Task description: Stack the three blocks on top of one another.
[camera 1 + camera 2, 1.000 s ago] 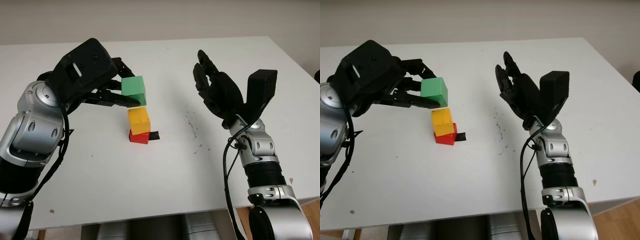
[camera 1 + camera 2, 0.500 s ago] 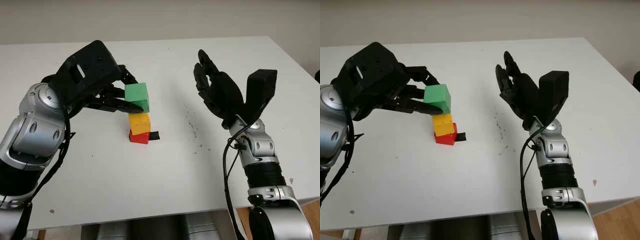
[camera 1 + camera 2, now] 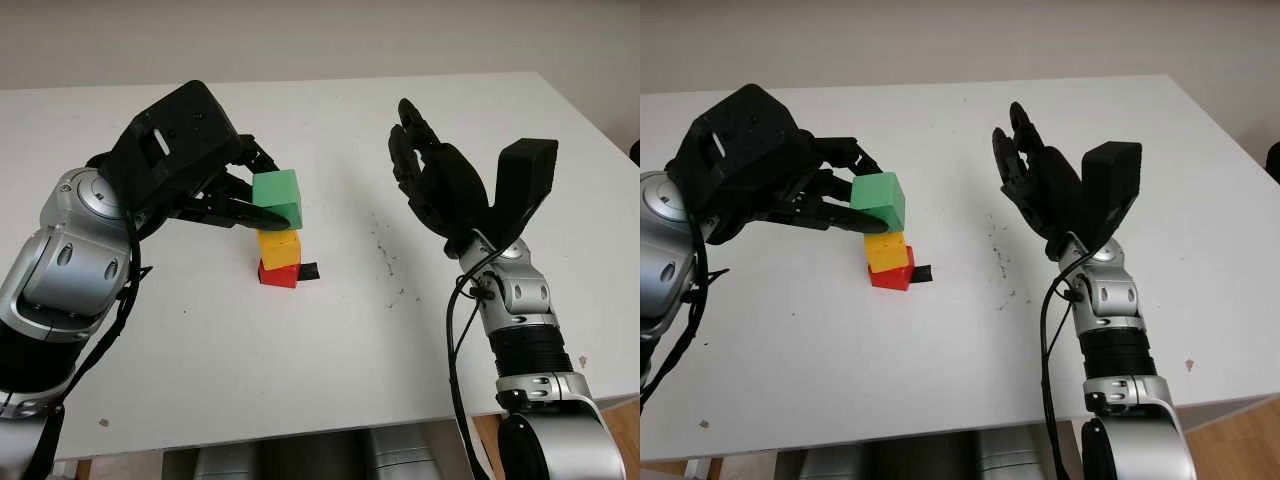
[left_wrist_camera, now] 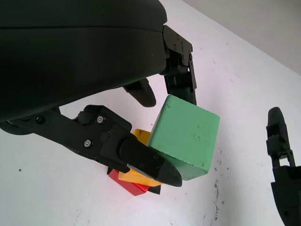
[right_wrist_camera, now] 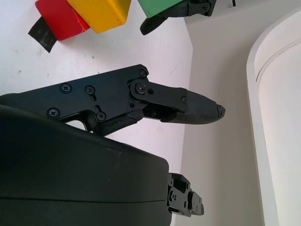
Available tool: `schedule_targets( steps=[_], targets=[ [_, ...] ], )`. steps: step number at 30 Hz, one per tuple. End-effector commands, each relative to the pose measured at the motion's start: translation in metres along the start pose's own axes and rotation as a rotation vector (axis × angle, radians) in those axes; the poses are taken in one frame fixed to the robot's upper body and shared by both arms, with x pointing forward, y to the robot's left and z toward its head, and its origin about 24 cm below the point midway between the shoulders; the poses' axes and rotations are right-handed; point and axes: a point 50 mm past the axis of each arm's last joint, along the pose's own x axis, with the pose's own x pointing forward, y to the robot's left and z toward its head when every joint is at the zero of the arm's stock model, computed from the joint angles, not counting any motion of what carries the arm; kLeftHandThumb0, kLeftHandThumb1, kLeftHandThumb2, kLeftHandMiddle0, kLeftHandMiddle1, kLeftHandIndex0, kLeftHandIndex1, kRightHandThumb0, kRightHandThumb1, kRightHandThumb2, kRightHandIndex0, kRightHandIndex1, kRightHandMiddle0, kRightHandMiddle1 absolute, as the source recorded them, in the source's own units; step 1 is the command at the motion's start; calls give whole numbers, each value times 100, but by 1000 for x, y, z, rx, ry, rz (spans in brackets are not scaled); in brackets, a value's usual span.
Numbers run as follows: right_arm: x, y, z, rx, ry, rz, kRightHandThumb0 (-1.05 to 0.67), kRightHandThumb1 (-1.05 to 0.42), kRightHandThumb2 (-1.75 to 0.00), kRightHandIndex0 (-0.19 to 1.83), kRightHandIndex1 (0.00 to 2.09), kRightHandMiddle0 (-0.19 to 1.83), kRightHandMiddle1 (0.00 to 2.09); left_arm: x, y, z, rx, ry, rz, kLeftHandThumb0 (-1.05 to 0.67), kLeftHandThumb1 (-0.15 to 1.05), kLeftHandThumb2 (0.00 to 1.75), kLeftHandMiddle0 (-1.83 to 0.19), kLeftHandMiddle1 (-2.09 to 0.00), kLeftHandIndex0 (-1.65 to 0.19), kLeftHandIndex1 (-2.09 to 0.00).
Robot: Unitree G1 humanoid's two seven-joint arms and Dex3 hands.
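Left robot hand sits over the left-middle of the white bench, fingers clamped on the green block. One finger runs under the near side of the block, another presses its far side, as the left wrist view shows. Green block is tilted a bit, right on top of the yellow block; can't tell if it touches fully or hangs just above. Yellow block sits on the red block, slightly offset and turned against it. Red block rests flat on the bench, about mid-bench, closer to the left edge than the right. Small black tape patch lies on the bench touching the red block's right side. Right of the stack, a scatter of dark specks on the bench surface. Right robot hand is raised above the right half of the bench, well apart from the stack, released and holding nothing, palm facing the blocks. Right wrist view catches the red block, yellow block and the green block's edge beyond its own finger. Small brown mark near the front left corner of the bench.
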Motion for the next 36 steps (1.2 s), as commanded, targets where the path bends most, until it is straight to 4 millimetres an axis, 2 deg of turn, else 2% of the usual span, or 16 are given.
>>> schedule_targets(
  steps=[1, 8, 18, 23, 27, 33, 36],
  targets=[
    [-2, -1, 4, -11, -17, 1, -63, -105, -59, -19, 0, -19, 0, -1, 3, 0, 15, -4, 20, -34, 99, 5, -17, -66, -38, -180],
    [-2, -2, 3, -5, -20, 5, -63, -105, -58, -19, 0, -19, 0, 2, 2, -5, 35, -5, 41, -35, 99, 5, -21, -54, -39, -179],
    [-2, 0, 4, -15, -16, 4, -62, -105, -59, -19, 0, -19, 0, 4, 1, -8, 28, 8, 42, -33, 98, 5, -27, -49, -38, -184],
    [-2, 0, 5, -14, -13, 0, -62, -105, -59, -19, 0, -19, 0, 4, 0, -10, 26, 0, 36, -33, 98, 5, -29, -51, -39, -182],
    [-2, -1, 6, -15, -13, 1, -62, -105, -58, -19, 0, -19, 0, 4, -2, -10, 27, -1, 31, -33, 98, 5, -24, -68, -40, -182],
    [-3, -1, 6, -19, -11, 1, -62, -105, -59, -19, 0, -19, 0, 6, -4, -10, 18, 13, 16, -34, 98, 5, -24, -63, -40, -186],
    [-3, -1, 6, -24, -15, 3, -63, -105, -59, -19, 0, -19, 0, 6, -5, -11, 25, 19, 9, -35, 97, 5, -26, -58, -42, -181]
  ],
)
